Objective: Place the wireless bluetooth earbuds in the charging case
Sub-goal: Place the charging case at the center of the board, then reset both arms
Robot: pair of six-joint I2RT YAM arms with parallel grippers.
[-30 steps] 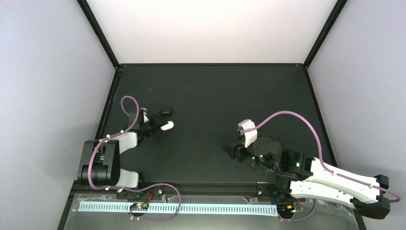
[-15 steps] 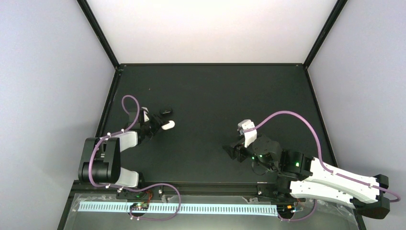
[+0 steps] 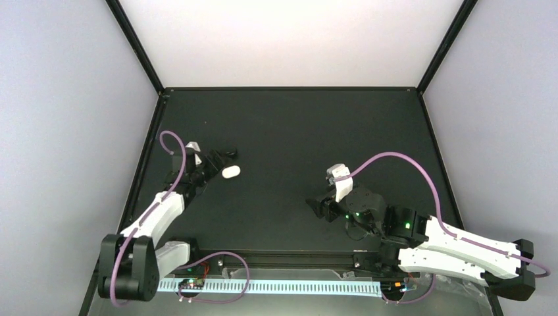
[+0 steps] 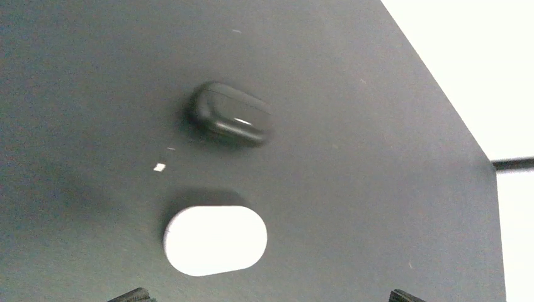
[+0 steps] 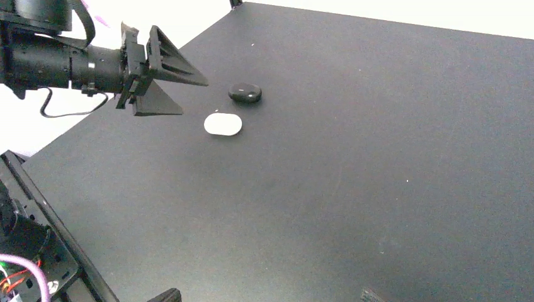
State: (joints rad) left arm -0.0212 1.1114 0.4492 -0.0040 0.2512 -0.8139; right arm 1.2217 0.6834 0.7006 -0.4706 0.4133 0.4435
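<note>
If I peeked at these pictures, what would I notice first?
The bright white oval case pops out against the dark table, over on its left side. Just past it, farther from the arms, lies a black case that is harder to spot. The left claw hangs wide open right beside the white one, not touching it.

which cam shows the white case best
left wrist: the white case is close, whole and unblocked, though washed out. In top external the case is only a tiny oval; in right wrist the case is small, beside the black case.
</note>
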